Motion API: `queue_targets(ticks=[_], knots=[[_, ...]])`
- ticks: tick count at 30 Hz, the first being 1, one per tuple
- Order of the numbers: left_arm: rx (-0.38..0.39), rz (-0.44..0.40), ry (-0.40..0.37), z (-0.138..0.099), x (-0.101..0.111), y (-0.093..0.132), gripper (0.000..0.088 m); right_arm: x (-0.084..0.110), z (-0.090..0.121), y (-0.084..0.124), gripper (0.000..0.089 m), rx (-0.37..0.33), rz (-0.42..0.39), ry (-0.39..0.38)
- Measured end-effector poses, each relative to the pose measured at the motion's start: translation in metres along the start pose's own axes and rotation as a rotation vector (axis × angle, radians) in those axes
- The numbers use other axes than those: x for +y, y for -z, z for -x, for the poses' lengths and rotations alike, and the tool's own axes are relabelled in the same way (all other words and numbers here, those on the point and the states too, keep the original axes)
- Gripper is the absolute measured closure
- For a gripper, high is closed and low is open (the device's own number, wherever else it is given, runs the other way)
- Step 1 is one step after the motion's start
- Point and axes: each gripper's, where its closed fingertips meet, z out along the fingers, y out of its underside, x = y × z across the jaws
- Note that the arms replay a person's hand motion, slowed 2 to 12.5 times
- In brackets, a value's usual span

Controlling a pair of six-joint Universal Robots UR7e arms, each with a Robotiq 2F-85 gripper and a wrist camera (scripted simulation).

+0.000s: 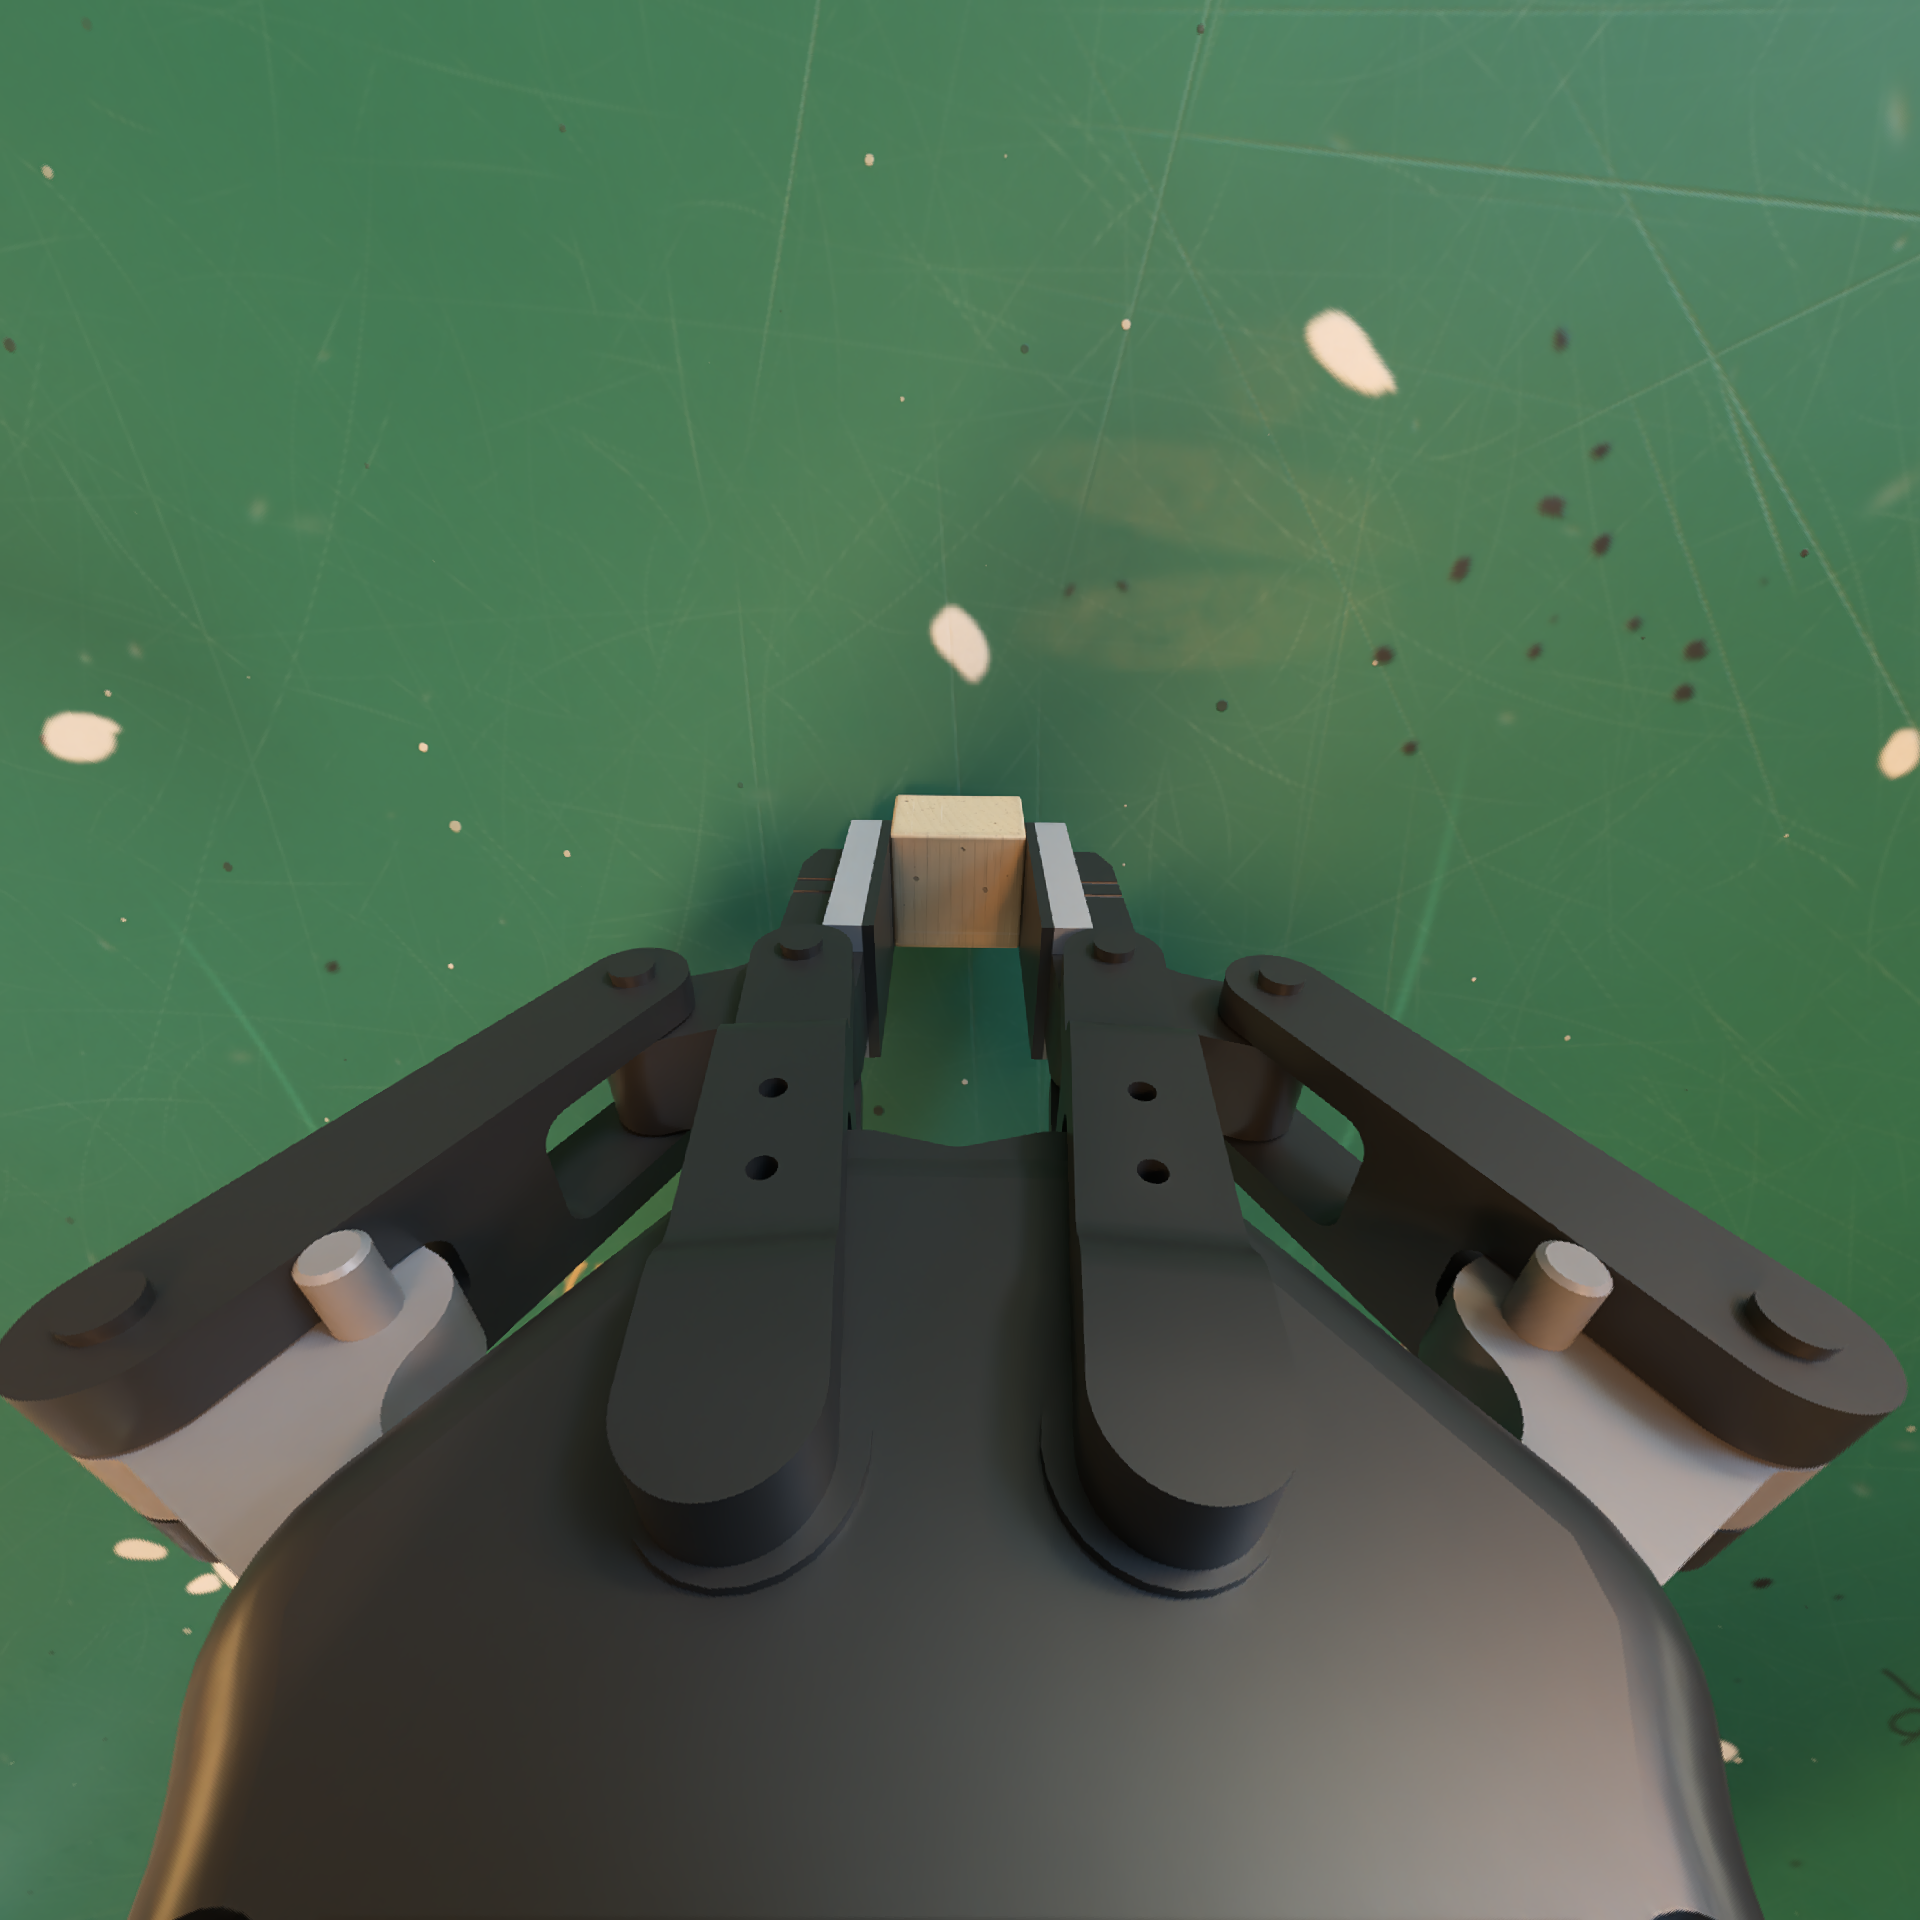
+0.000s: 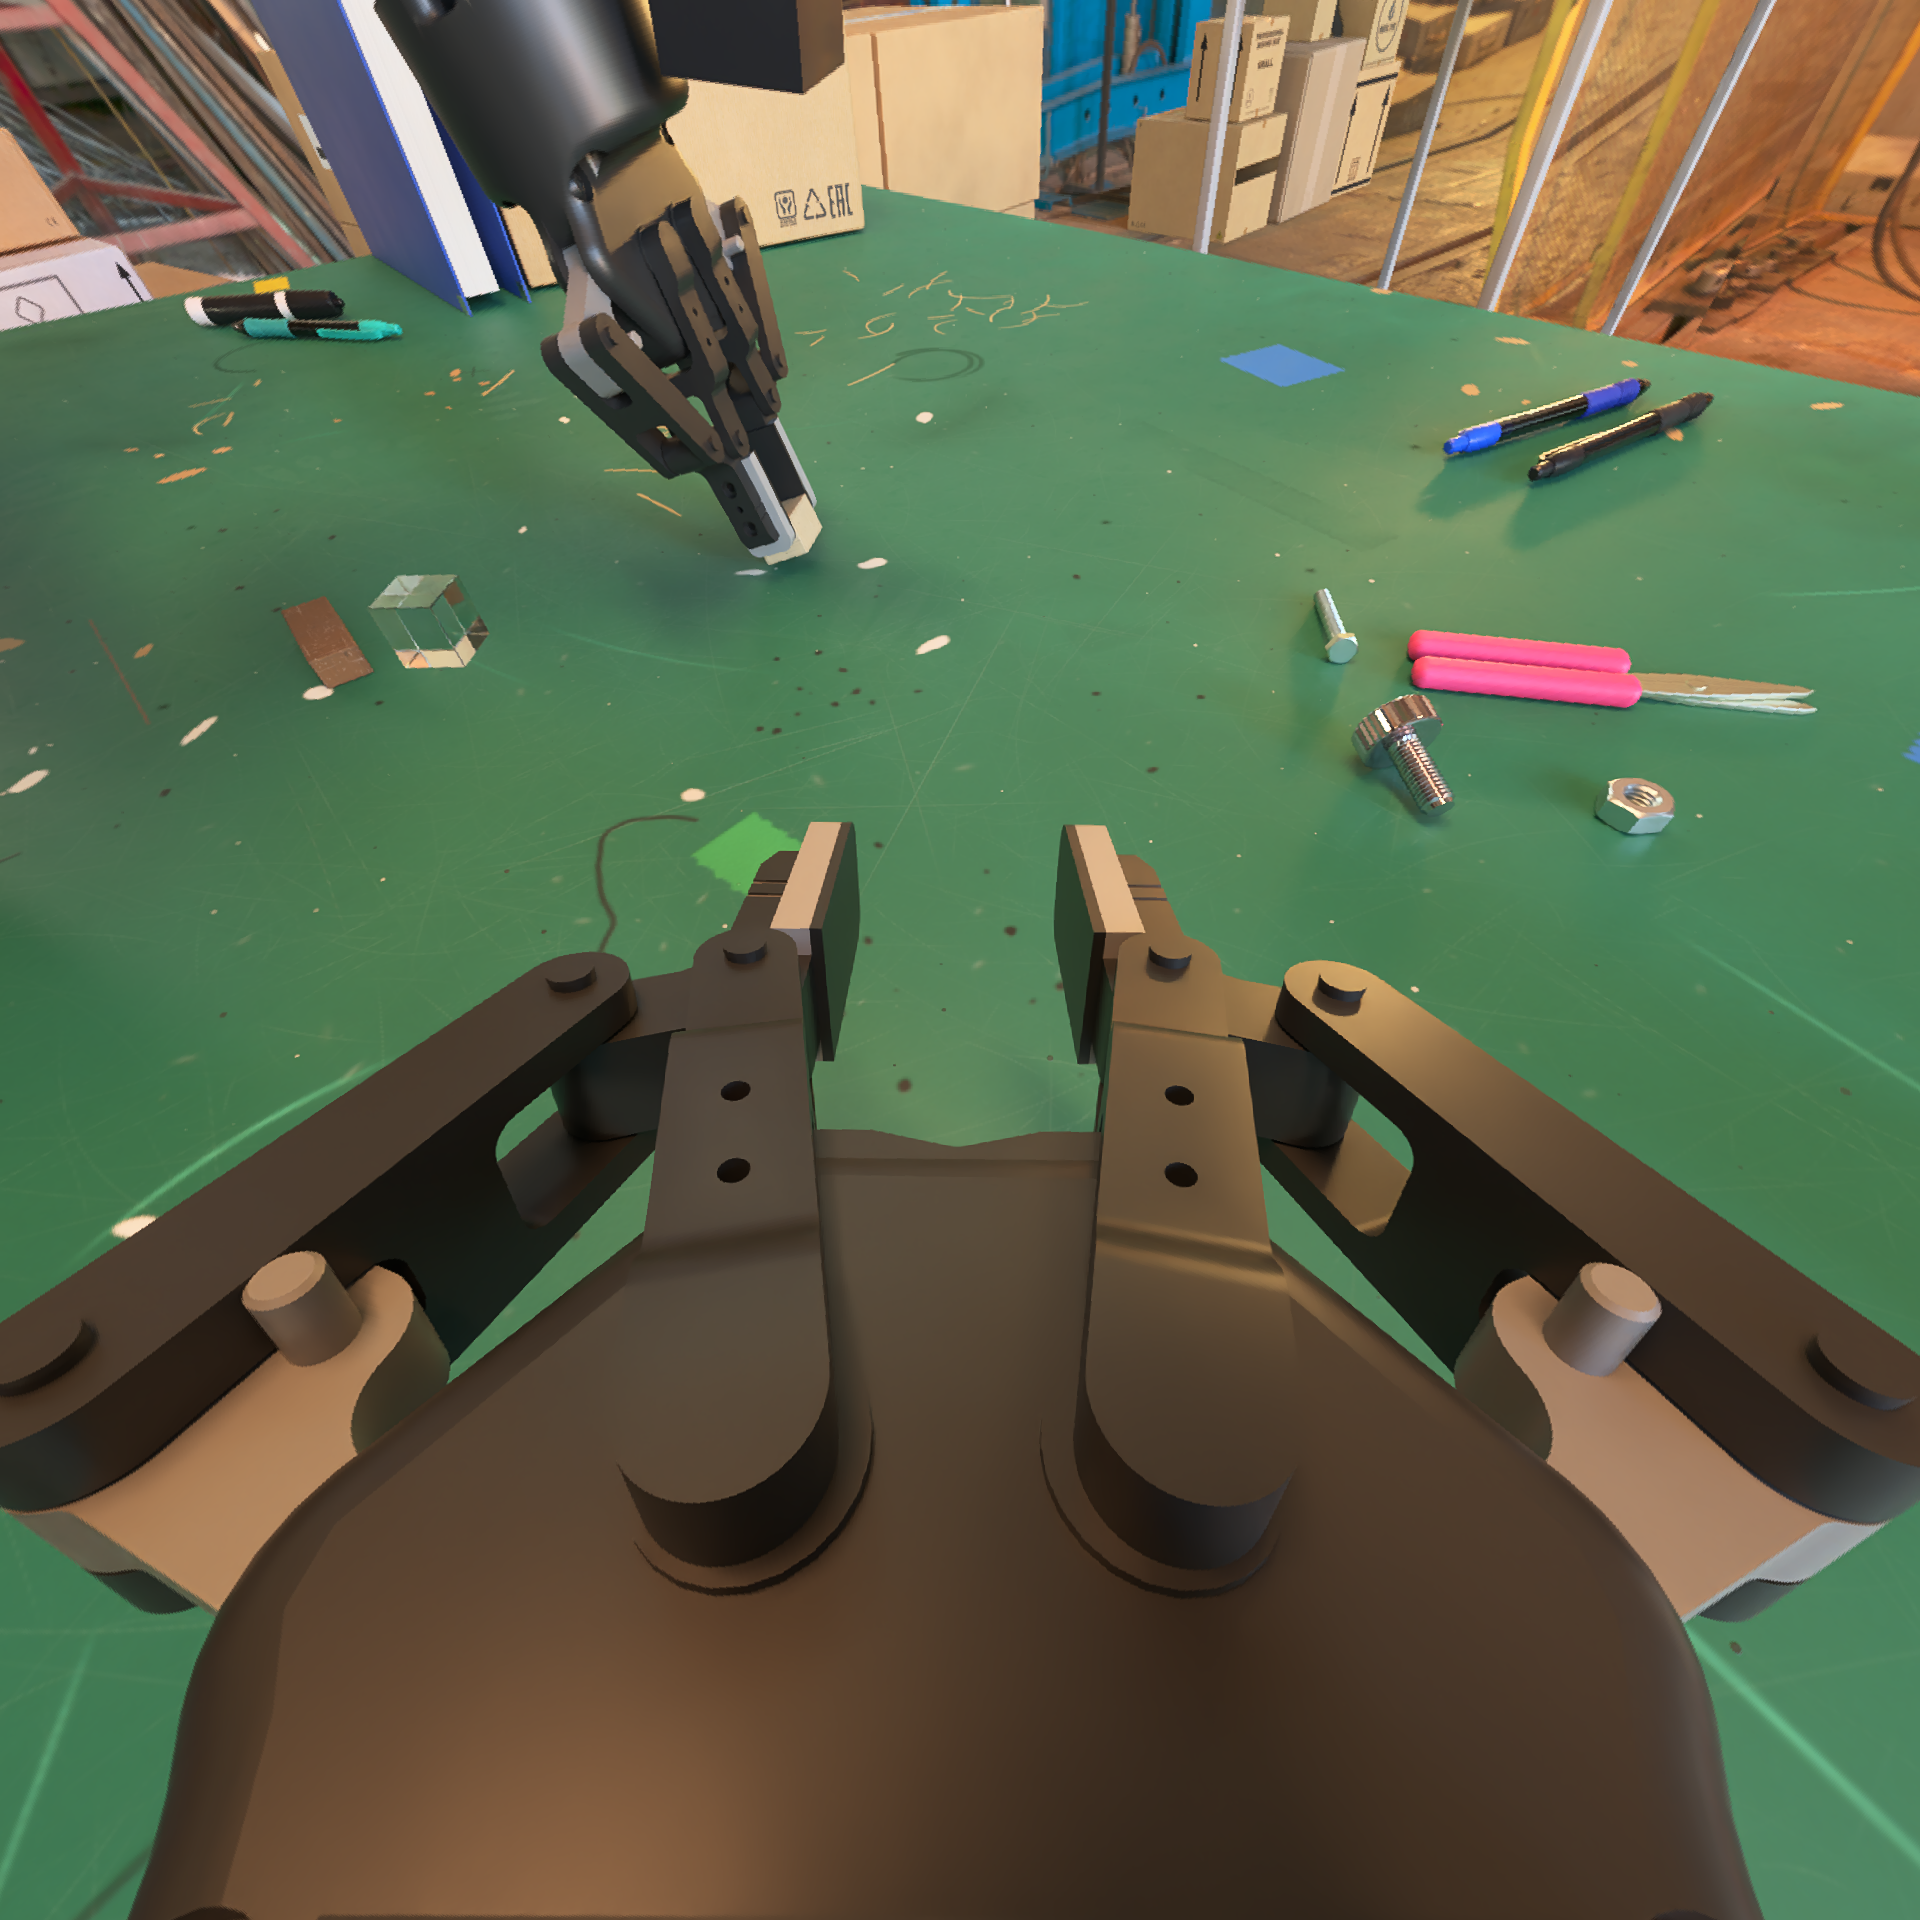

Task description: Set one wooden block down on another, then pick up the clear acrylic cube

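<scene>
- Between the pads of our left pincer (image 1: 957,883) sits a pale wooden block (image 1: 957,871), clamped on two opposite sides; its top edge stands proud of the fingertips.
- Seen from the right wrist, that left pincer (image 2: 787,530) tilts down with the wooden block (image 2: 798,537) just at the green table (image 2: 1039,644); we cannot tell whether the block touches it.
- Below the left pincer we see only scratched green table (image 1: 520,416) flecked with pale and dark spots, with open room on every side.
- Our right pincer (image 2: 958,904) hangs over the near part of the table with its jaws parted wide and nothing between them.
- The clear acrylic cube (image 2: 430,621) stands on the table to the left in the right wrist view, just beside a flat brown strip (image 2: 326,641), well apart from both pincers.
- We see no second wooden block in either view.
- To the right lie a small bolt (image 2: 1333,625), a larger bolt (image 2: 1405,752), a nut (image 2: 1634,805) and pink-handled scissors (image 2: 1527,670), each apart from the others.
- Farther right lie a blue marker (image 2: 1545,417) and a black marker (image 2: 1621,435); two more markers (image 2: 291,315) lie near the far left edge.
- Cardboard boxes (image 2: 810,156) stand at the table's far edge.
- The wide middle of the table between both pincers is bare.
</scene>
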Motion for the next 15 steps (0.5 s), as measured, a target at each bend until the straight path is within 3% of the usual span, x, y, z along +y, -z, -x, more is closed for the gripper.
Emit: queue_targets(ticks=[8, 15], knots=[[0.009, -0.021, -0.003, -0.006, 0.001, 0.013, 0.0666, 0.0, 0.0, 0.0, 0.0547, -0.001, -0.002, -0.002], [0.001, -0.02, -0.036, -0.014, 0.009, 0.039, 0.0666, -0.001, -0.001, 0.001, 0.0547, 0.001, -0.004, 0.0]])
